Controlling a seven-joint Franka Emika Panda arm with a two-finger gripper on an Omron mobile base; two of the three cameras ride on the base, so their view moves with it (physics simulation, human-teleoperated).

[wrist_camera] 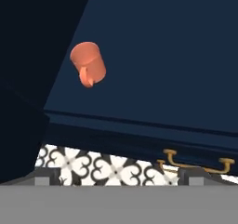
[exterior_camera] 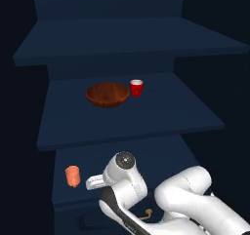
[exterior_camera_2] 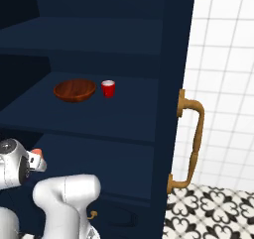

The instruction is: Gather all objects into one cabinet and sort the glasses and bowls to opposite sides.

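Observation:
Inside the dark navy cabinet [exterior_camera: 122, 127], the wooden bowl [exterior_camera: 108, 93] [exterior_camera_2: 75, 89] sits on the middle shelf. The red cup [exterior_camera: 136, 88] [exterior_camera_2: 108, 89] stands upright just to its right. One shelf lower, at the left, stands the salmon-orange cup [exterior_camera: 72, 176] [wrist_camera: 88, 63] [exterior_camera_2: 36, 152]. My gripper [wrist_camera: 118, 181] [exterior_camera: 94, 182] hovers beside this cup, to its right, and does not touch it. It is open, its tips far apart with nothing between them. In the right base view my wrist hides part of the salmon-orange cup.
The cabinet's open door edge with a long brass handle [exterior_camera_2: 192, 139] stands at the right. A small brass drawer pull [exterior_camera: 146, 213] [wrist_camera: 195, 162] sits below the lower shelf. Patterned floor tiles [exterior_camera_2: 213, 213] and a white tiled wall [exterior_camera_2: 223, 59] lie beyond.

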